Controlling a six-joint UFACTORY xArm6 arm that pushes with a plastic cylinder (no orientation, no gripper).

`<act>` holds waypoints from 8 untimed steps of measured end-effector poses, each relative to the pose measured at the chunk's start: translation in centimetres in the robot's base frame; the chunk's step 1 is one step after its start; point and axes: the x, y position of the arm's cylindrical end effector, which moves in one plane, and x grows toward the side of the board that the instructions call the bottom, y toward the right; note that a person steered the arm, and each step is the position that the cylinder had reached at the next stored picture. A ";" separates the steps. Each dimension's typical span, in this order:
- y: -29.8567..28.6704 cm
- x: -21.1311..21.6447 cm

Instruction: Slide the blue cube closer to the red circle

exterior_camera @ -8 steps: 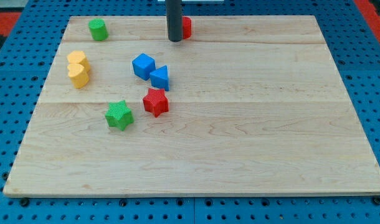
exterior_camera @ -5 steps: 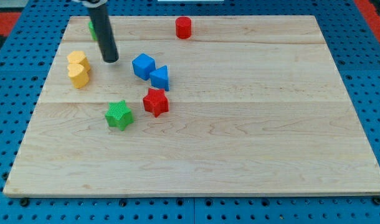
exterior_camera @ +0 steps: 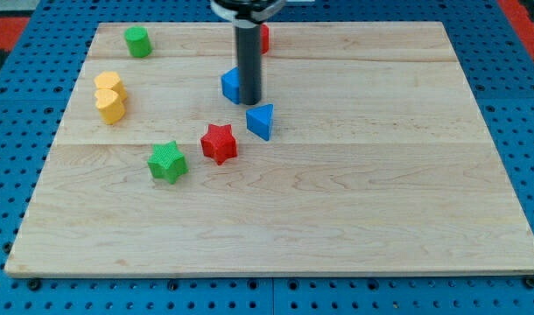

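The blue cube [exterior_camera: 229, 85] lies in the upper middle of the wooden board [exterior_camera: 354, 175], partly hidden behind my rod. My tip [exterior_camera: 250, 101] rests at the cube's right side, touching or almost touching it. The red circle [exterior_camera: 263, 38] stands near the view's top, mostly hidden behind the rod, a short way above and right of the cube. A blue triangle block [exterior_camera: 261, 121] lies just below and right of my tip.
A red star [exterior_camera: 219, 143] and a green star [exterior_camera: 167, 162] lie left of centre. Two yellow blocks [exterior_camera: 109, 96] stand together at the left. A green cylinder [exterior_camera: 137, 41] stands at the top left corner.
My tip swept from the top centre to the left, then back right. The blue cube moved up and right toward the red circle. The blue triangle slid right and down.
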 end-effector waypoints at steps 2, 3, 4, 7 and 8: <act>-3.2 -0.5; -4.5 -0.5; -4.7 -0.5; -9.4 -1.5; -2.8 -2.8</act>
